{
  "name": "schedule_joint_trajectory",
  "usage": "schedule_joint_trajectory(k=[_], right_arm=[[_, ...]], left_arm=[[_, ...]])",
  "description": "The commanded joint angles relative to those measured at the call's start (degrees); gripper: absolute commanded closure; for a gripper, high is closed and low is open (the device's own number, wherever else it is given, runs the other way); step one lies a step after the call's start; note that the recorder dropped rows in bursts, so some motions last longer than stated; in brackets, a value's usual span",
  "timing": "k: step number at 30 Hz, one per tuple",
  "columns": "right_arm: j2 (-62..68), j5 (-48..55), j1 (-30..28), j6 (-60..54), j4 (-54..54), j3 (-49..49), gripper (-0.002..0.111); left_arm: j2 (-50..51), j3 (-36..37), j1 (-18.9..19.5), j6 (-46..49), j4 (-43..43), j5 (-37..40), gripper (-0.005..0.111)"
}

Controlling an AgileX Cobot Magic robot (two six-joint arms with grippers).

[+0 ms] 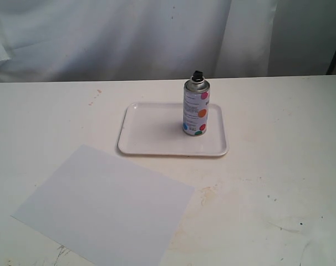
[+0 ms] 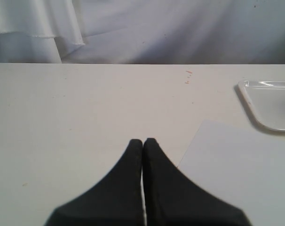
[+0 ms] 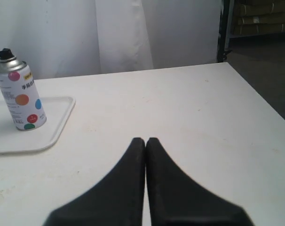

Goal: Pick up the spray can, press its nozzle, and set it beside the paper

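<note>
White table (image 1: 279, 166): can (image 1: 196, 111) upright on tray (image 1: 151, 138), paper (image 1: 107, 208) lying nearby; left gripper (image 2: 143, 141) and right gripper (image 3: 146, 140) pressed together, empty.

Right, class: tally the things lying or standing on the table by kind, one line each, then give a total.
Spray can: 1
Tray: 1
Sheet of paper: 1
Total: 3

Bright, soft, even light here, whites washing out. The spray can (image 1: 196, 108) throws just a faint shadow toward nine o'clock across the tray (image 1: 151, 145). Wrist views look slightly soft.
</note>
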Motion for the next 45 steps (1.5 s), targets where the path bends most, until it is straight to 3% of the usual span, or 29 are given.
schedule_joint_trajectory(k=[1, 45], right_arm=[[-0.3, -2.8, -0.3, -1.8, 0.3, 2.8, 0.108], [-0.3, 0.0, -0.3, -4.2, 0.3, 2.8, 0.108]], left_arm=[[-0.1, 0.3, 0.2, 0.1, 0.0, -0.8, 0.106], [-0.1, 0.3, 0.2, 0.1, 0.0, -0.8, 0.106]])
